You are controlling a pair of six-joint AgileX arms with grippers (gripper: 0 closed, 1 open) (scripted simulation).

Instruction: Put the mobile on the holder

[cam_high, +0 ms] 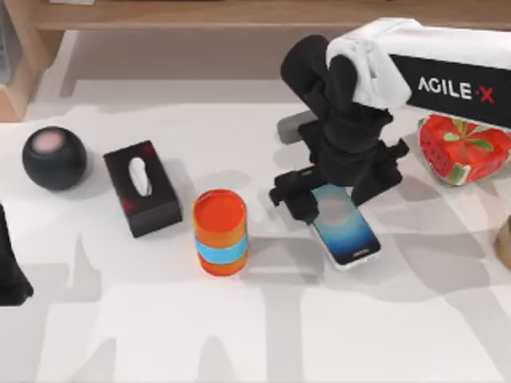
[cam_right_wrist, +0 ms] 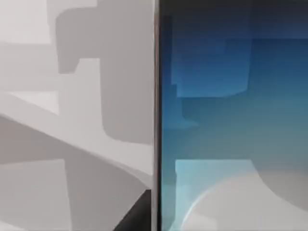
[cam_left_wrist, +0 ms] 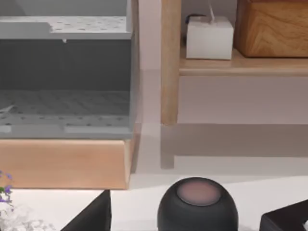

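From above, the right gripper (cam_high: 307,201) is seen lowered over the upper end of the mobile (cam_high: 345,225), which it holds raised off the white bench (cam_high: 263,335). The left gripper (cam_high: 9,271) is parked at the bench's left edge.

In the left wrist view, a dark round speaker (cam_left_wrist: 198,207) is seen nearby.

In the right wrist view, the mobile's (cam_right_wrist: 231,125) blue screen is seen very close.

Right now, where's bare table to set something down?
Free: the whole front strip below the orange cylinder and mobile, and the back-left patch behind the black tissue box and dark sphere. Crowded: centre-right, where the right end effector sits at the mobile, with the red-green object beyond.
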